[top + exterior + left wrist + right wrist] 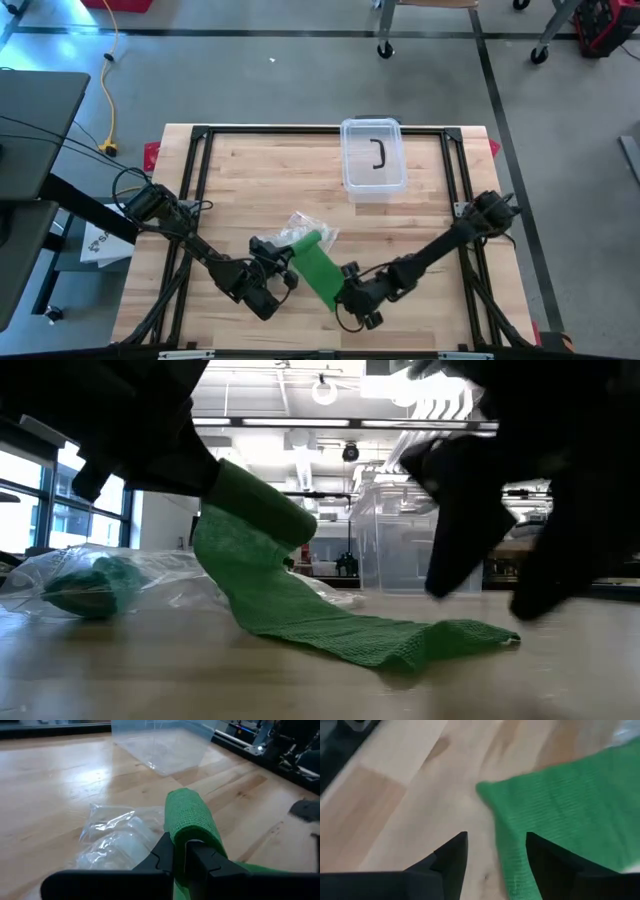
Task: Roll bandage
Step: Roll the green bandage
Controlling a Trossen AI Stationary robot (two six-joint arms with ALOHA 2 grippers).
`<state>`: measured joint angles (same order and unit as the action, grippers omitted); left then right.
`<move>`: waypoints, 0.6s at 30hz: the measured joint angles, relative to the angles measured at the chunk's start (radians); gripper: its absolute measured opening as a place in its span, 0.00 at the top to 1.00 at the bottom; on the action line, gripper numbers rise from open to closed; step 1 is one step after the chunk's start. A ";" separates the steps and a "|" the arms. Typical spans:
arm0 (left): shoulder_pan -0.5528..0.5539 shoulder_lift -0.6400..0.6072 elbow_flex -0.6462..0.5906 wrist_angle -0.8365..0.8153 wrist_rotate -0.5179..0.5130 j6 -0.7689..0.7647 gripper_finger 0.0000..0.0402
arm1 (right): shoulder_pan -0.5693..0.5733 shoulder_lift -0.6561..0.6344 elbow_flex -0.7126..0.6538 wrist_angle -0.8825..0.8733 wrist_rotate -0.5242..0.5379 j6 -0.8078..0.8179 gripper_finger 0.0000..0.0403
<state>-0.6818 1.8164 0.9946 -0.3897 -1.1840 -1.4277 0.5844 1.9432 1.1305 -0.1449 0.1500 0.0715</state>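
No writing is readable. The left tool (180, 851) pinches the green bandage (318, 263); the right tool (496, 845) stands open at the bandage's loose end.

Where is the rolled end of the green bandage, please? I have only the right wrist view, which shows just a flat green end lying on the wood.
Observer: The left gripper is shut on the bandage roll. The low view shows the roll lifted off the table, with the strip draping down to the wood.
Operator: Thank you. Is anything lying close to the roll?
Observer: Yes, a crumpled clear plastic bag lies right beside it. In the low view something green shows inside the bag.
Operator: And is there anything farther back?
Observer: A clear plastic box stands at the far edge of the table, apart from the bandage.
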 joint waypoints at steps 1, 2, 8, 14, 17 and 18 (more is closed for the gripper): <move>0.000 0.000 -0.004 0.002 0.000 -0.013 0.96 | -0.013 0.010 0.000 0.000 -0.034 -0.026 0.54; 0.000 0.000 -0.006 0.001 -0.001 -0.021 0.96 | -0.022 0.019 0.000 0.004 -0.056 -0.041 0.55; 0.000 0.000 -0.007 0.035 -0.004 0.009 0.96 | -0.049 0.068 0.005 0.001 -0.081 -0.035 0.70; 0.005 0.000 -0.007 0.046 -0.008 0.053 0.96 | -0.014 0.060 0.005 -0.019 -0.075 0.068 0.97; 0.023 0.000 -0.007 0.045 0.011 0.053 0.96 | 0.030 0.026 0.001 -0.053 -0.055 0.170 0.97; 0.030 0.000 -0.007 0.045 0.023 0.058 0.97 | 0.050 0.006 -0.002 -0.080 -0.051 0.205 0.98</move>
<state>-0.6519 1.8164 0.9878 -0.3443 -1.1608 -1.3694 0.6346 1.9492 1.1282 -0.2250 0.0987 0.2765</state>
